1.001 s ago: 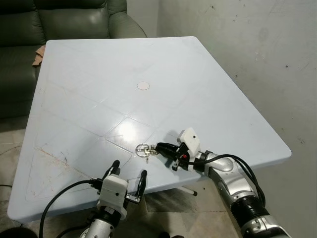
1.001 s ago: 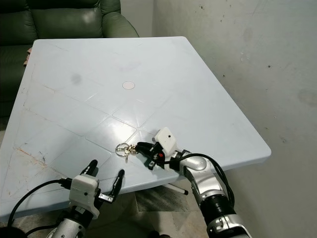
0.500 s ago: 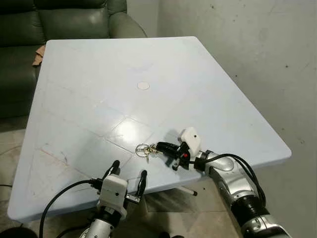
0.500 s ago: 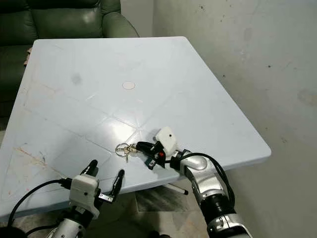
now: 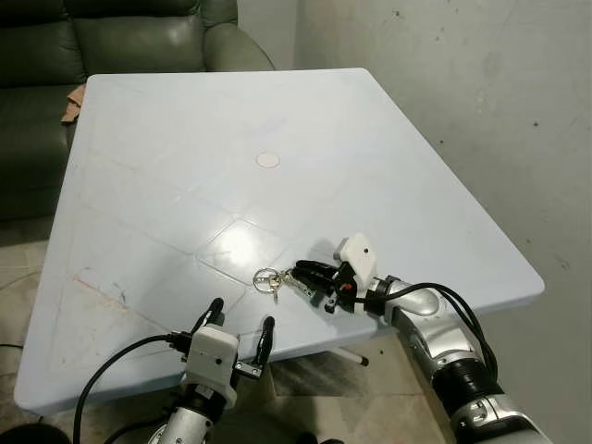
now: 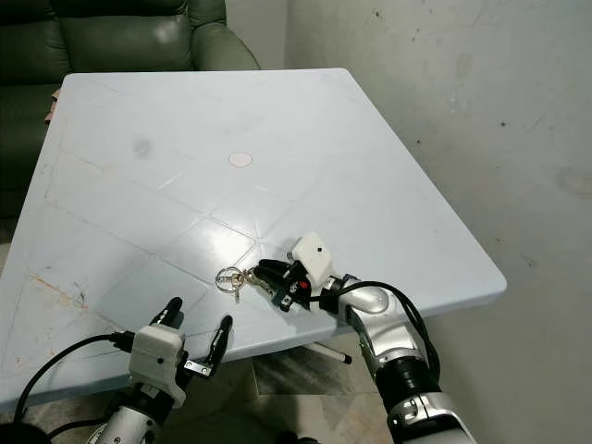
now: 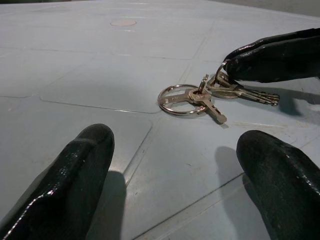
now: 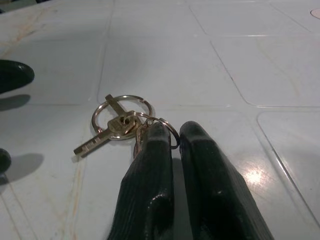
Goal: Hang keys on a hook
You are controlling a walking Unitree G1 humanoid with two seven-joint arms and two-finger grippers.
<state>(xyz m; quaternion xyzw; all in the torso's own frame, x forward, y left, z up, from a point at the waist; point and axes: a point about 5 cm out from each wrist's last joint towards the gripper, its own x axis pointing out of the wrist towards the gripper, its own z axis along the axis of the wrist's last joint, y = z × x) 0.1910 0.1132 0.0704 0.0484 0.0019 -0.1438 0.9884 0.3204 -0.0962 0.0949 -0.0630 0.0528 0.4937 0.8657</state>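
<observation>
Right end effector pinched on keys, near front edge of worktop.

Keys point(image 5: 274, 280) flat on pale blue worktop point(image 5: 185, 166), bunch strung out roughly left–right: big ring at robot's left end, smaller ring and key blades at right end, clamped between closed fingertips of right end effector point(image 5: 301, 272). So keys straight ahead of right tips, long axis about in line w/ fingers. Left end effector point(image 5: 240, 321) spread wide, nothing held, just short of keys on robot's side; right clearly the working arm. No hook visible. Vs 1 s ago: right wrist rolled slightly, tips drawn back a bit, baring more of bunch; keys ~same spot, left unmoved.
</observation>
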